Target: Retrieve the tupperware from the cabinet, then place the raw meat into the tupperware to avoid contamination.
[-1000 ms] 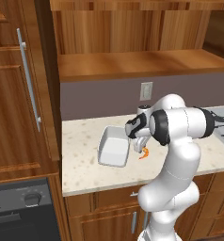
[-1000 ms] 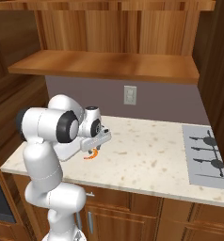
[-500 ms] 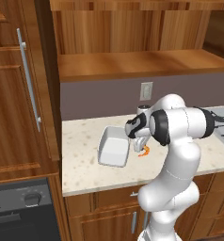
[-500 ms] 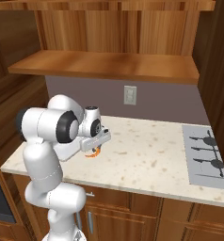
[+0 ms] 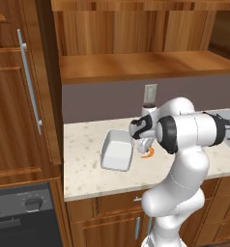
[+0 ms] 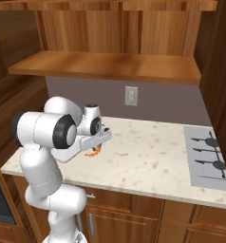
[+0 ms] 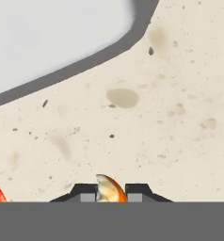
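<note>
The tupperware [image 5: 116, 151] is a shallow white tray lying open on the speckled counter [image 5: 88, 169], left of the arm. Its pale corner [image 7: 52, 33] fills the upper left of the hand view. My gripper [image 5: 145, 147] hangs low over the counter just right of the tray, shut on the raw meat [image 5: 147, 154], a tiny orange crescent. In the hand view the raw meat [image 7: 110, 188] sits pinched between the two dark fingertips [image 7: 137, 192]. From the right the raw meat [image 6: 92, 153] shows under the hand. The cabinet [image 5: 13, 96], with its long silver handle, stands at the left.
A wood shelf [image 5: 136, 65] overhangs the counter, with a wall outlet [image 5: 150, 92] behind the arm. The stove top [image 6: 211, 161] lies at the counter's right end. An oven panel [image 5: 20, 212] sits below left. Drawer fronts [image 6: 134, 209] run under the counter edge.
The jaws have closed on the raw meat over the last second. The arm and the tray have stayed about where they were.
</note>
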